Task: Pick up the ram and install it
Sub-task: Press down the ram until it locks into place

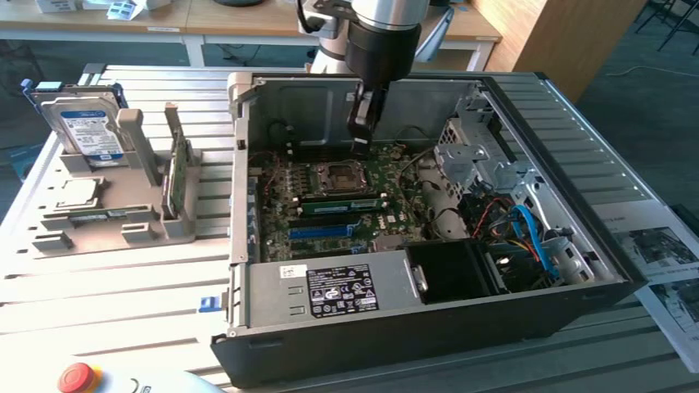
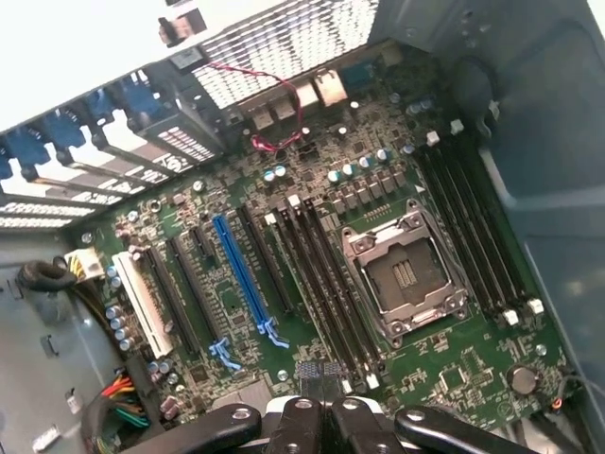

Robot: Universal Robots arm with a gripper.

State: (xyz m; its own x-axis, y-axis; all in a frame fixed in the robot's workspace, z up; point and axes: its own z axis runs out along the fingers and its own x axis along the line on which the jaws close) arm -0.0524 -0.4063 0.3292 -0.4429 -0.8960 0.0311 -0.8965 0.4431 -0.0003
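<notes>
A long thin green ram (image 1: 173, 168) stands on edge in the grey holder (image 1: 131, 221) outside the case, at the exterior view's left. A second green stick (image 1: 343, 204) sits across the memory slots beside the processor socket (image 1: 336, 176) on the motherboard (image 2: 444, 374). My gripper (image 1: 361, 146) hangs inside the open computer case (image 1: 437, 315), above the motherboard, over the right ends of the memory slots just in front of the socket. In the wrist view its fingertips (image 2: 319, 378) are shut over the ends of the dark memory slots (image 2: 321, 274), and I see nothing held between them.
A silver, blue-labelled hard drive (image 1: 85, 123) stands in the holder's far end. Inside the case are the silver-grey power supply (image 1: 339, 291), a drive cage (image 1: 480, 155) and blue cables (image 1: 535, 237). A red stop button (image 1: 78, 377) sits at the near left.
</notes>
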